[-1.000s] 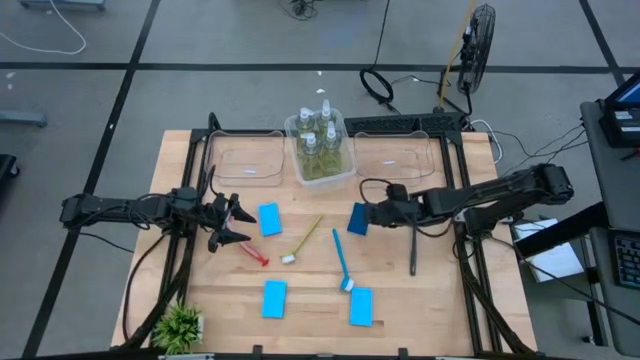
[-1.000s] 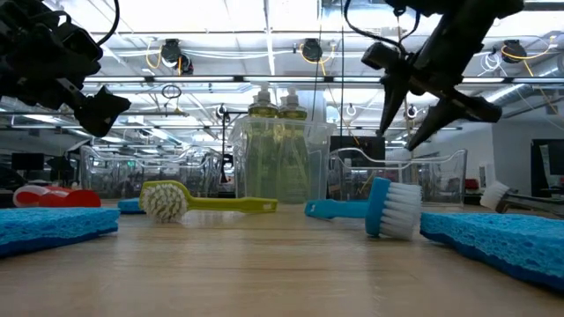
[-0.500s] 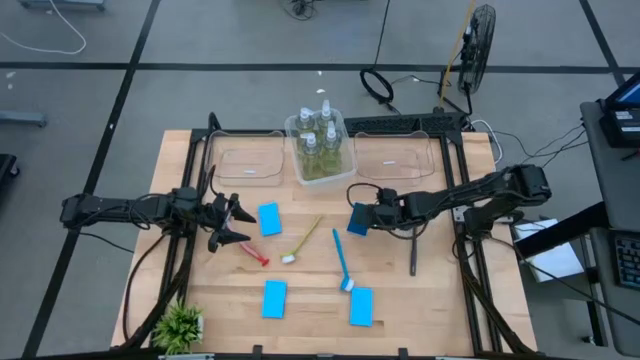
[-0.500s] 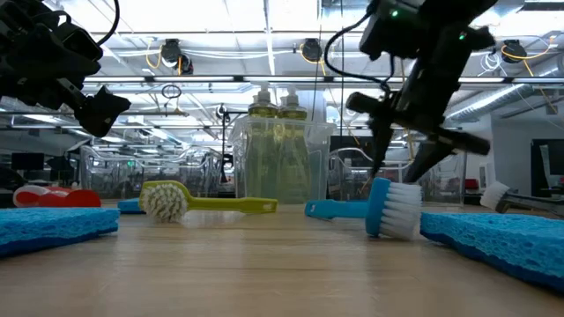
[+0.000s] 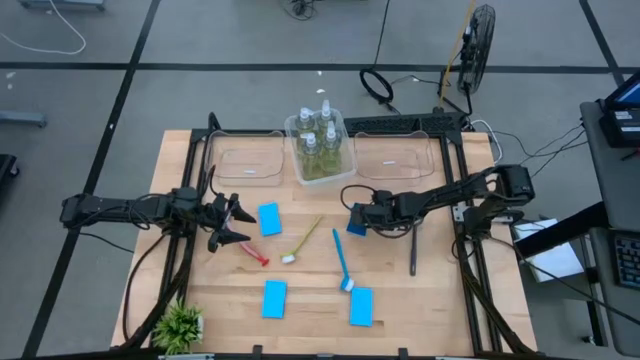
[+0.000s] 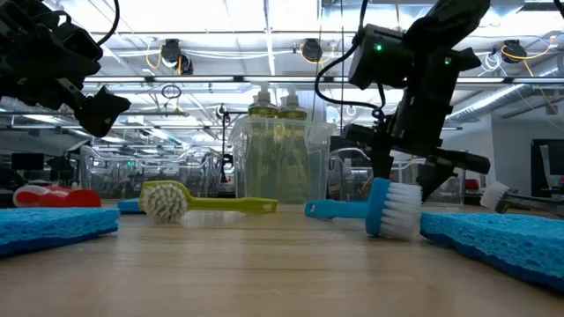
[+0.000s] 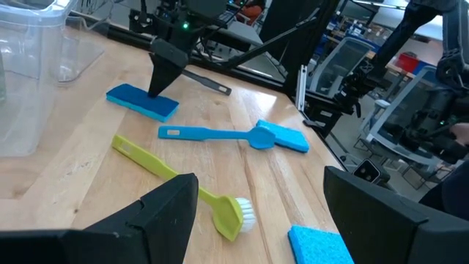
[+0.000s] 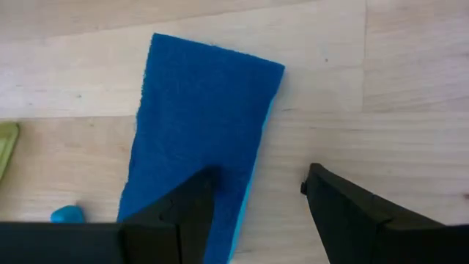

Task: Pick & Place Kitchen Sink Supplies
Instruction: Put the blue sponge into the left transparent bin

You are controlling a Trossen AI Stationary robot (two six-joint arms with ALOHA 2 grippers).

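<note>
The right gripper (image 8: 253, 213), jaws apart, is straddling one edge of the blue sponge (image 8: 201, 139); sitting off-centre, it is risking a slipping corner pinch.

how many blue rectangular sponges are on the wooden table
4: one blue rectangular sponge near the left gripper, one under the right gripper, and two near the front edge. None seems hidden.

Both dark arms reach inward over the table.
The right gripper (image 5: 352, 221) is lowered close to the tabletop, fingers (image 8: 344, 213) parted. The left gripper (image 5: 236, 222) hangs higher, its fingers (image 7: 157, 213) spread apart, holding nothing.
</note>
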